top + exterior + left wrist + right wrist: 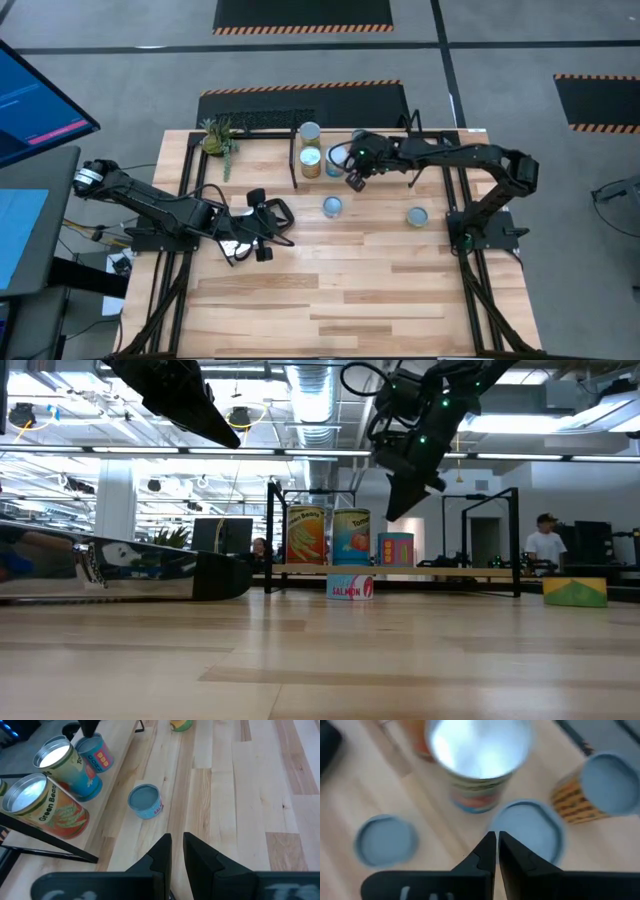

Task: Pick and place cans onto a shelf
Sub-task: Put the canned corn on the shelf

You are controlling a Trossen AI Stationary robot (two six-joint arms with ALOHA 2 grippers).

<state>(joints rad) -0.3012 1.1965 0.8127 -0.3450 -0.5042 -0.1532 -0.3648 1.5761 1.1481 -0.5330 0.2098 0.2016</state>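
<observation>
The right tool (353,181) hangs above the shelf (450,571) at the far side of the counter (350,290), its two fingers pressed together with nothing between them. Directly below it, in the right wrist view, sits a short can with a blue-grey lid (530,827), partly hidden by the fingers. Just beyond the tool stands a tall can with a bright silver top (479,750), its label blurred. To one side is a can with striped orange sides (600,785), cut off at the edge, and to the other a low flat can (385,840) on the counter.

From table height, three cans stand in a row on the shelf, and the low can, marked "Salmon" (350,587), sits below in front.

The left tool (262,232) hangs over the counter a little left of its middle, well apart from the shelf, fingers also closed and empty. Another can (417,216) lies alone on the counter nearer the right arm's base.
</observation>
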